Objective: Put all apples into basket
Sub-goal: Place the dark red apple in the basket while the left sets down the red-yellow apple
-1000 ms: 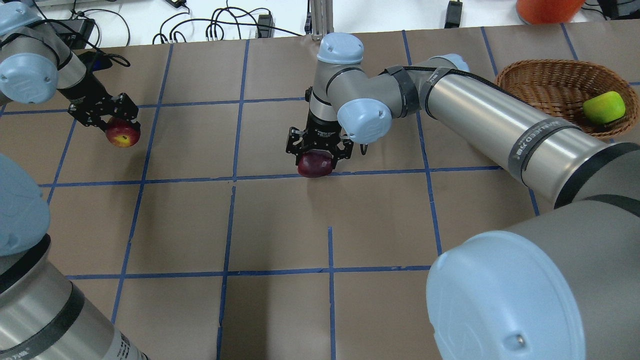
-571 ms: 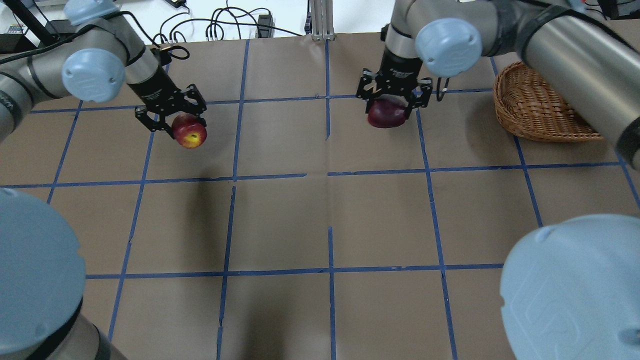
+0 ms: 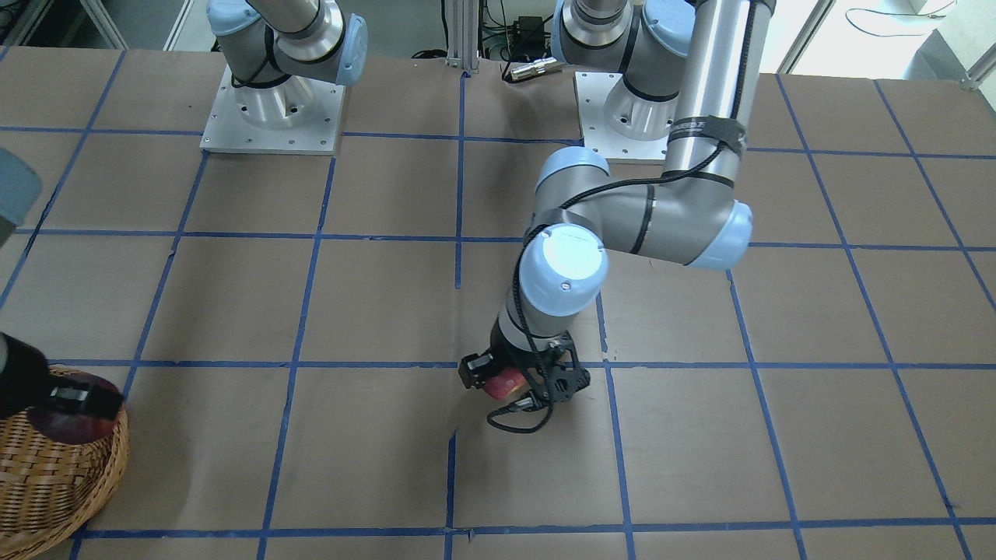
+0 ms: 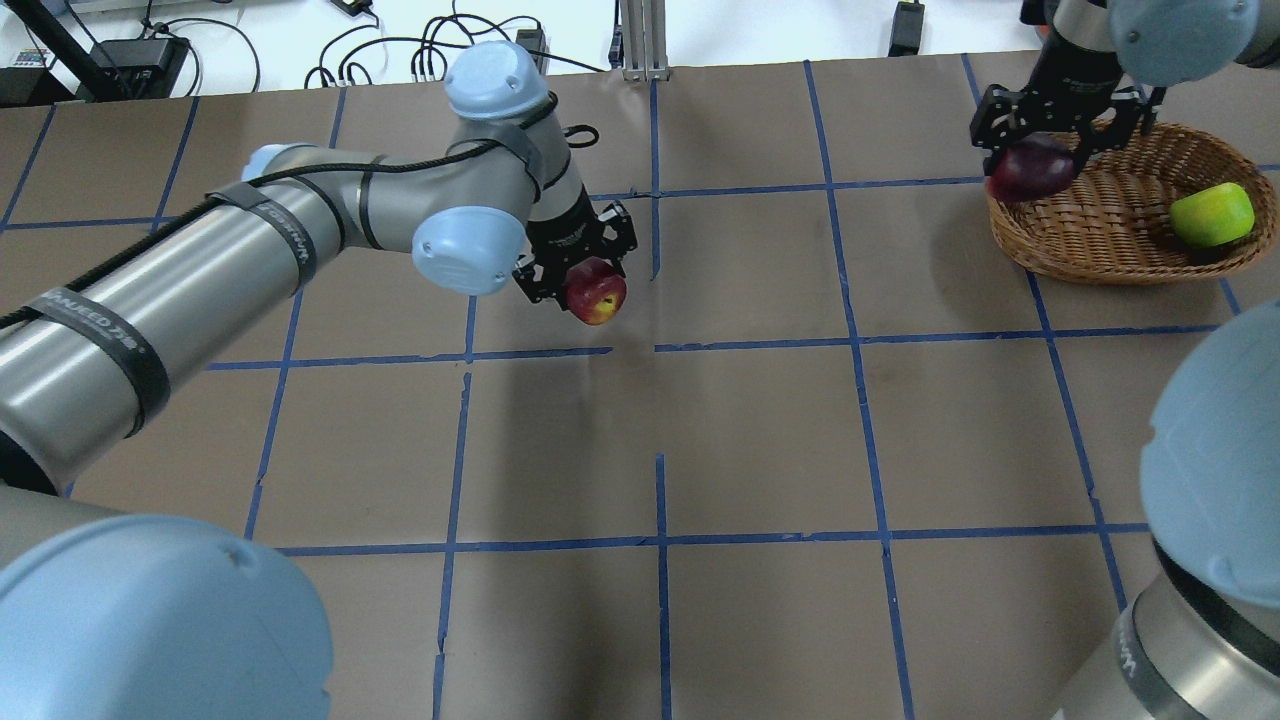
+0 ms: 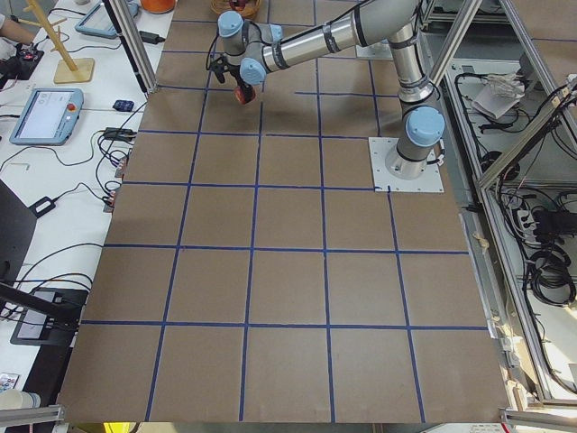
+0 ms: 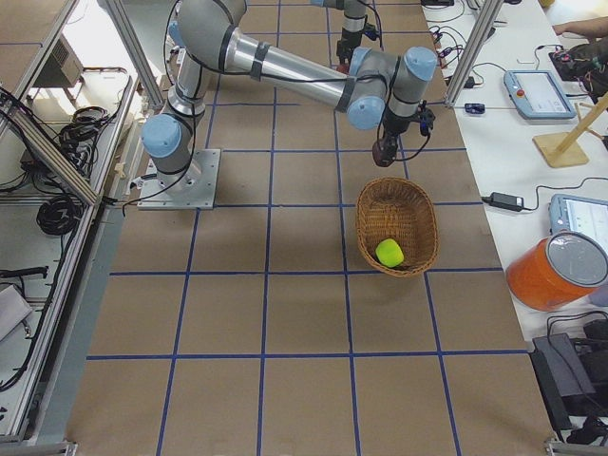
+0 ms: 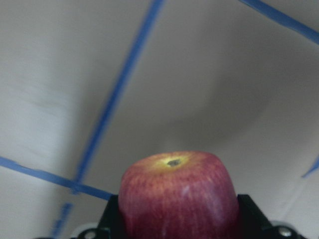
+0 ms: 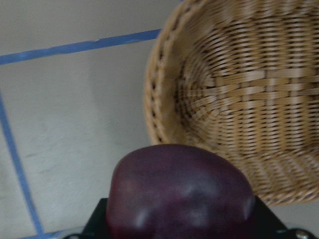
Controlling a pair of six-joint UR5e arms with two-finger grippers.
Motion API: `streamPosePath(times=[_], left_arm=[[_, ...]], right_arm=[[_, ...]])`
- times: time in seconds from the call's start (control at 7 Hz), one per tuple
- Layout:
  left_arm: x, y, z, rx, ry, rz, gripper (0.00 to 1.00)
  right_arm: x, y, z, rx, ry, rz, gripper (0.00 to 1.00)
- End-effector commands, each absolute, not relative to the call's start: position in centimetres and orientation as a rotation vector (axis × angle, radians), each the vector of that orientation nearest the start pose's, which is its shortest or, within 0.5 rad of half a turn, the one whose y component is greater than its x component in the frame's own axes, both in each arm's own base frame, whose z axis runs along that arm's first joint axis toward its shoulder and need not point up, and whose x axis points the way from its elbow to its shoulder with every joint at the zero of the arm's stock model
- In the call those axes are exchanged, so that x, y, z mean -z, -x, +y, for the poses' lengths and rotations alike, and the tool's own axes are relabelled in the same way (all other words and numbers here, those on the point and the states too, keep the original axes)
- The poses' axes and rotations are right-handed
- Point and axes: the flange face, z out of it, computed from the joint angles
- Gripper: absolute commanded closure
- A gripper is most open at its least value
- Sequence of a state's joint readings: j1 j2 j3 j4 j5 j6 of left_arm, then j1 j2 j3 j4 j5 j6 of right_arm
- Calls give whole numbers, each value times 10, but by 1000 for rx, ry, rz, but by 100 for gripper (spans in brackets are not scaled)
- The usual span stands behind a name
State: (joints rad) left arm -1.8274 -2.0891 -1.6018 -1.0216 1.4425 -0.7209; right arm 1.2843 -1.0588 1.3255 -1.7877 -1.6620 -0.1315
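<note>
My left gripper (image 4: 588,283) is shut on the red apple (image 4: 597,293) and holds it above the table near the middle; the apple fills the left wrist view (image 7: 177,194) and also shows in the front view (image 3: 504,381). My right gripper (image 4: 1035,160) is shut on the dark maroon apple (image 4: 1030,172), held over the left rim of the wicker basket (image 4: 1100,235). The right wrist view shows that apple (image 8: 182,194) overlapping the basket's rim (image 8: 154,94). The yellow-green apple (image 4: 1212,215) lies in the basket, at its right side.
Brown paper with blue tape lines (image 4: 660,345) covers the table. Cables and power bricks (image 4: 440,50) lie beyond the far edge. An orange can (image 6: 556,271) and tablets stand on the side table past the basket.
Both arms have swung to the right with their apples. The right gripper has gone from mid-table to the basket's left rim. The left gripper has gone from the far left to the table's middle.
</note>
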Motion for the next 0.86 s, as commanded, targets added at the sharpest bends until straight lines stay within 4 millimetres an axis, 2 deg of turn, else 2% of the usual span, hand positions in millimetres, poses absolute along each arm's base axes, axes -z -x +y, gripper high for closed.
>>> streamPosePath(times=[0.0,0.14,0.29,0.43,0.57,0.71], left_arm=[[-205,341,-553,-139,701,3157,44],[-210,344,-548,-136,692,3163,0],[-237,343,-551,-78,688,3187,0],[-268,333,-557,-7,592,3223,0],[-298,304,-559,-50,485,3221,0],[-343,274,-552,-85,387,3219,0]], right_arm=[[-287,154,-700,-47,-217,3280,69],[-277,176,-706,25,-229,3295,40],[-273,196,-702,11,-165,3291,0],[-274,195,-696,-31,-173,3285,0],[-282,188,-695,-49,-158,3273,0],[-314,167,-690,-23,-128,3277,0]])
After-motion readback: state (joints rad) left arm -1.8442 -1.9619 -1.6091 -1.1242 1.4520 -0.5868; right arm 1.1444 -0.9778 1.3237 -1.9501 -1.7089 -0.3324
